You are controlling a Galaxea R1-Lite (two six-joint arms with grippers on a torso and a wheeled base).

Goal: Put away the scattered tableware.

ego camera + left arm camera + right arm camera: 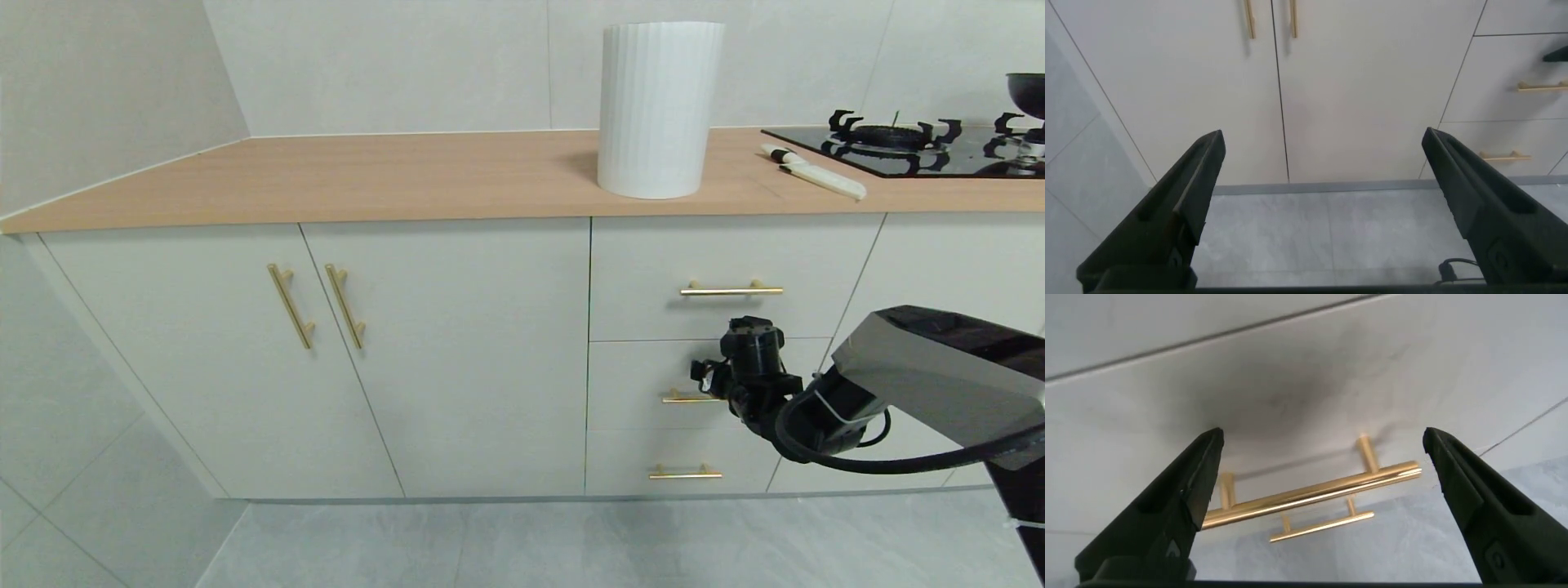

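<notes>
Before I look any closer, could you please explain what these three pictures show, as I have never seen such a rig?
This is a two-armed robot facing kitchen cupboards. The large picture comes from a camera on its head. The two smaller ones come from cameras on its wrists, each looking out between that arm's two dark fingers. The right gripper is open, just in front of the middle drawer handle and not closed on it. The left gripper is open too, facing the cupboard doors and the floor. On the wooden worktop a white ribbed canister stands, and a pale knife lies beside a gas hob. Neither gripper holds anything.
</notes>
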